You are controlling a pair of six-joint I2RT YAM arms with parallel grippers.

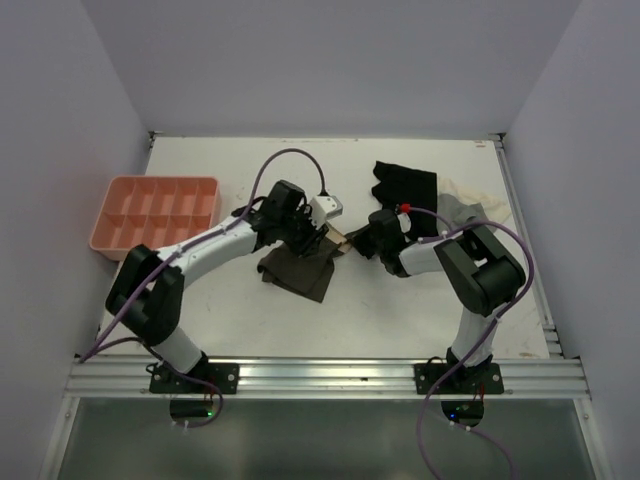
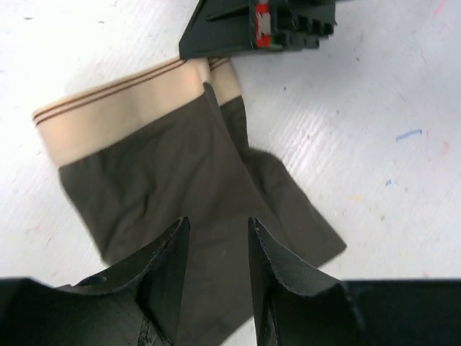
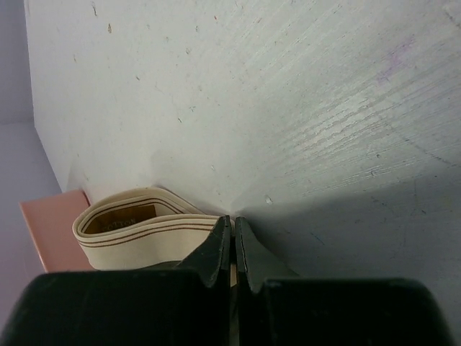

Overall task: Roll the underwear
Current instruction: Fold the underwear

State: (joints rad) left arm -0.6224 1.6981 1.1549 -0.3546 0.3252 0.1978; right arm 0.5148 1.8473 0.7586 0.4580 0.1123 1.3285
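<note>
The underwear (image 1: 300,272) lies folded flat near the table's middle, dark brown with a pale beige striped waistband (image 2: 115,115). My left gripper (image 2: 218,225) hovers open over the brown fabric, nothing between its fingers. My right gripper (image 3: 233,222) is shut on the edge of the beige waistband (image 3: 137,229), a thin strip of it pinched between the fingers. In the top view the right gripper (image 1: 352,243) meets the underwear's right corner, with the left gripper (image 1: 312,240) just beside it. The right gripper's black body (image 2: 259,25) shows at the waistband's far end in the left wrist view.
A pink compartment tray (image 1: 155,213) stands at the left. A black garment (image 1: 405,185) and a grey-and-cream garment (image 1: 475,212) lie at the back right, behind the right arm. White walls close the table at back and sides.
</note>
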